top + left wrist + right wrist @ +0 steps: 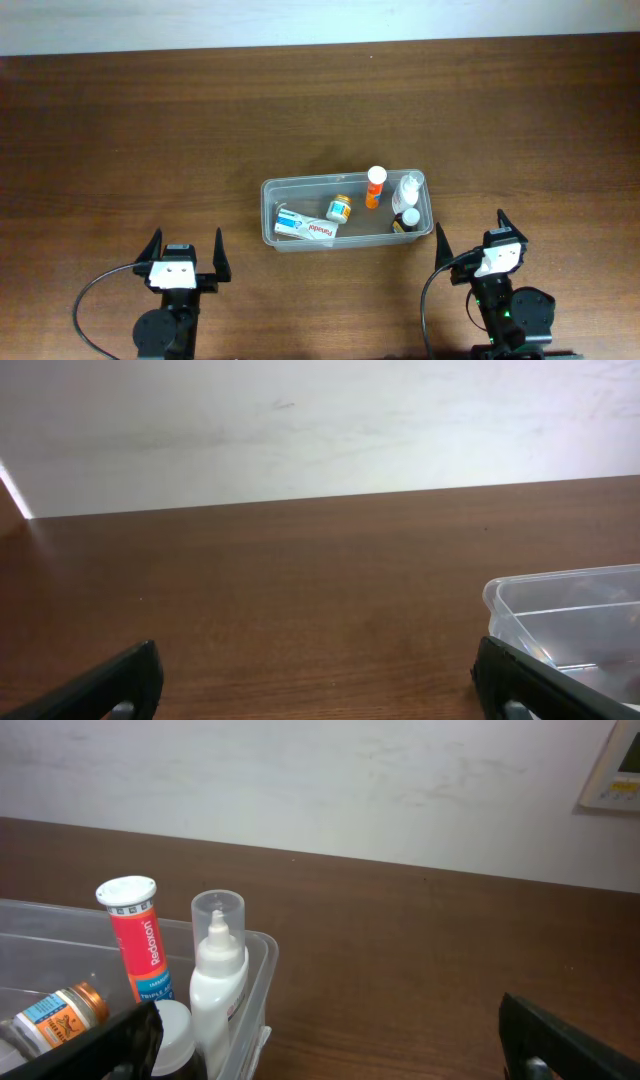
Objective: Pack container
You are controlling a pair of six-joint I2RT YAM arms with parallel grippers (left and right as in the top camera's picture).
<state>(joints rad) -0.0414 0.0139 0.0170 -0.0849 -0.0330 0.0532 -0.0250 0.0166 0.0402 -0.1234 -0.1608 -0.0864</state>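
Note:
The clear plastic container (270,192) sits mid-table. It holds a white Panadol box (306,227), a small jar with an orange lid (339,208), an upright orange tube (374,186), a white spray bottle (408,189) and a dark bottle with a white cap (406,220). My left gripper (186,252) is open and empty, near the front edge, left of the container. My right gripper (472,240) is open and empty, just right of the container's front right corner. The right wrist view shows the tube (135,935), spray bottle (217,980) and jar (55,1010). The left wrist view shows the container corner (560,600).
The brown wooden table (150,130) runs back to a white wall (300,430). A white wall panel (612,770) shows at the upper right of the right wrist view. Black cables loop out to the left of both grippers.

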